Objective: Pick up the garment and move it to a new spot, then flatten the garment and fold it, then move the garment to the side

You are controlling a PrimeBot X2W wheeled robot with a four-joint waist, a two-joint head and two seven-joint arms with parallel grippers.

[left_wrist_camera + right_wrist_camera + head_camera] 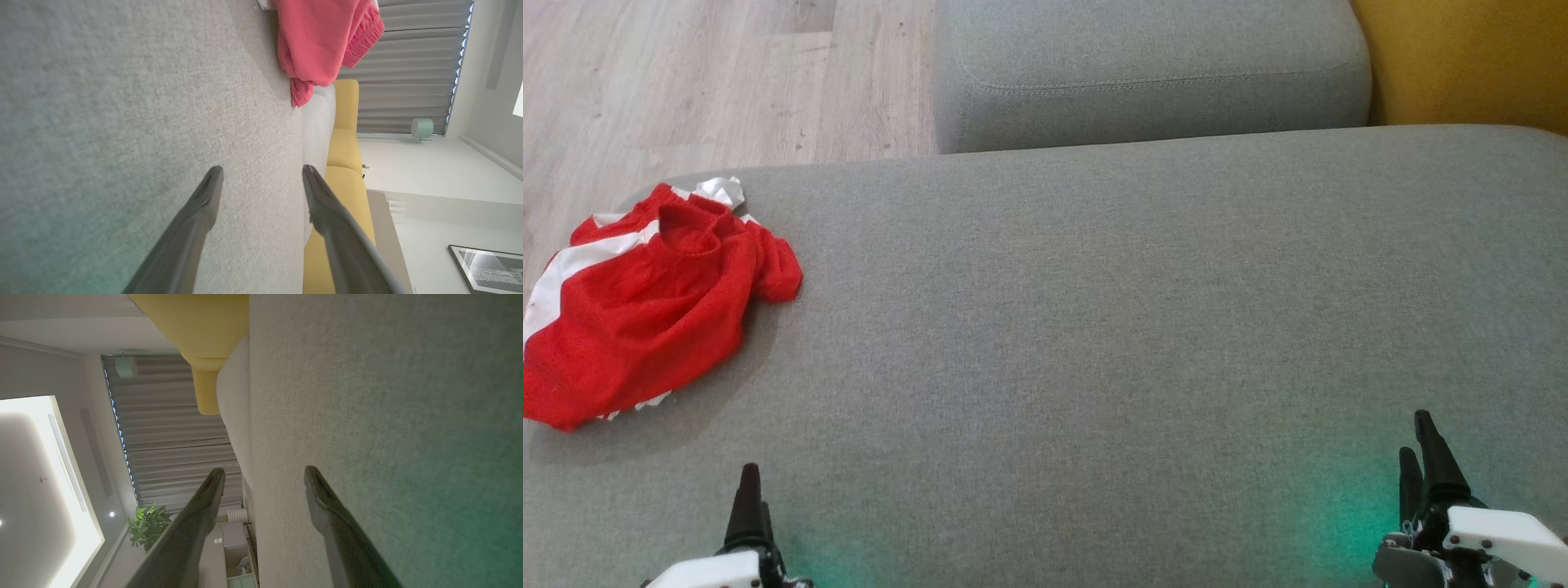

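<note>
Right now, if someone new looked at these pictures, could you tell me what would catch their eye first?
The red and white garment stands out most, lying crumpled at the left edge of the grey cushion. Next come the left gripper and right gripper, both open and empty, low at the near corners of the head view, neither touching the garment.
</note>
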